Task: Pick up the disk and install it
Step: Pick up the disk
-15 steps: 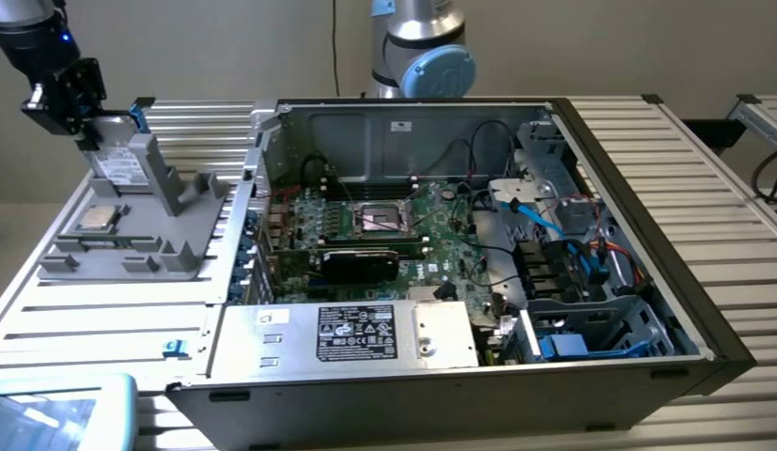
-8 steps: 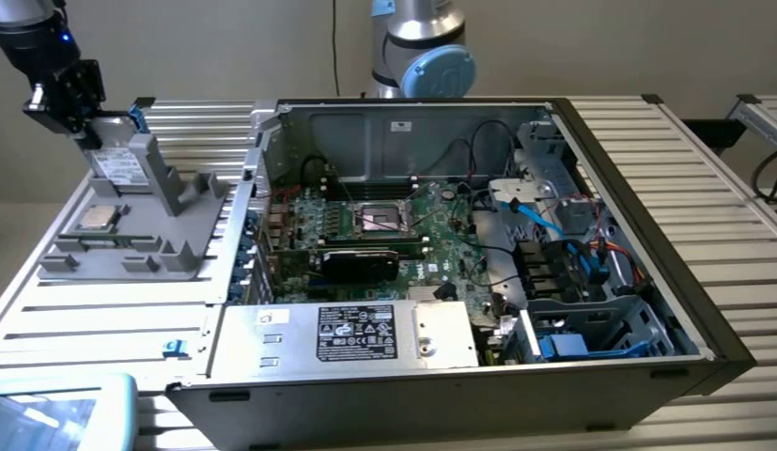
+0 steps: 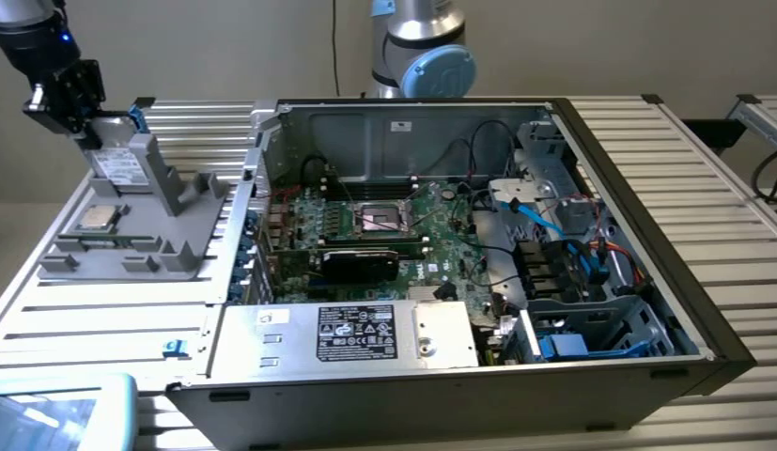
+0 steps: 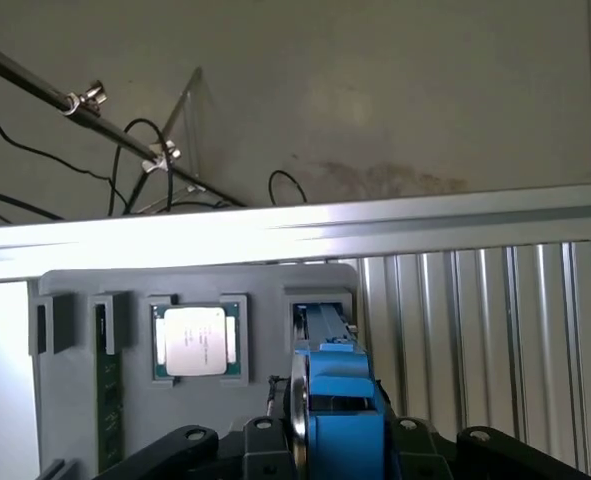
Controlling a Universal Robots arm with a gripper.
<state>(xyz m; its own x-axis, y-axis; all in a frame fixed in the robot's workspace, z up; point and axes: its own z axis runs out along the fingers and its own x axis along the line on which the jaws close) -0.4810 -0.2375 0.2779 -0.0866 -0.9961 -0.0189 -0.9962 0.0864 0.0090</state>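
Standing in the fixture: the disk (image 3: 118, 167) is a flat silver-grey drive with a pale label on its face and a bright blue carrier along its edge. It is upright on end in a slot of the grey fixture (image 3: 175, 202).
Disk location: far on the exterior view's left, on the ribbed metal surface (image 3: 100, 319), outside the open computer case (image 3: 613, 366).
Claw position: the claw (image 3: 87, 127) sits on the disk's upper end, with its black body rising above.
Claw state: clamped on the disk. In the wrist view the claw (image 4: 337, 440) has black finger parts set against both sides of the blue carrier, and the disk (image 4: 340, 400) has a thin silver edge running alongside the blue.
Exterior view, left to right: the fixture holds a square processor chip (image 3: 98, 218) lying flat in a pocket near the disk's foot. Next comes the case, with its green motherboard (image 3: 388, 235) and a silver box (image 3: 363, 334) carrying a black-and-white sticker at the near edge. A blue-lined drive cage (image 3: 576, 343) sits in the corner at the exterior view's right. The arm (image 3: 426, 56) has its grey-and-blue base joint standing behind the case.
Wrist view, close in: the processor chip (image 4: 197, 340) is in its pocket beside the disk's slot, and a green memory stick (image 4: 108, 400) stands in a further slot. A bright metal rail (image 4: 295, 235) runs past the fixture — beyond it is a plain floor with loose black cables.
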